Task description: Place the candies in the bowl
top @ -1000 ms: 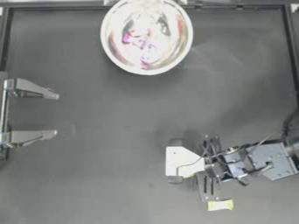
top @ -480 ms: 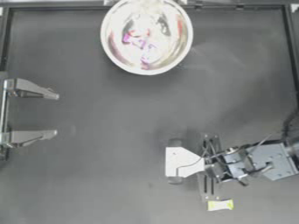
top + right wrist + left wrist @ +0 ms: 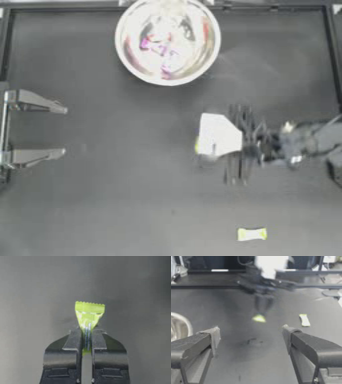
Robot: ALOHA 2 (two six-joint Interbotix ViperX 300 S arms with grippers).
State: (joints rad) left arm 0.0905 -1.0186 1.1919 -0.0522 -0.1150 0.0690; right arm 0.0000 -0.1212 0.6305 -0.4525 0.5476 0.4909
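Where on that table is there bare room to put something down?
The dark stretch between the bowl and the parked left end effector is free, as is the near-left corner. The right side is busier: the right end effector holds a yellow-green candy, with another candy near it.

The right gripper [image 3: 86,338] has swung up the table from beside the lying yellow-green candy [image 3: 252,233] toward the middle, now blurred with motion and nearer the bowl [image 3: 127,55], its fingers [image 3: 75,341] pinching another yellow-green candy [image 3: 88,314].
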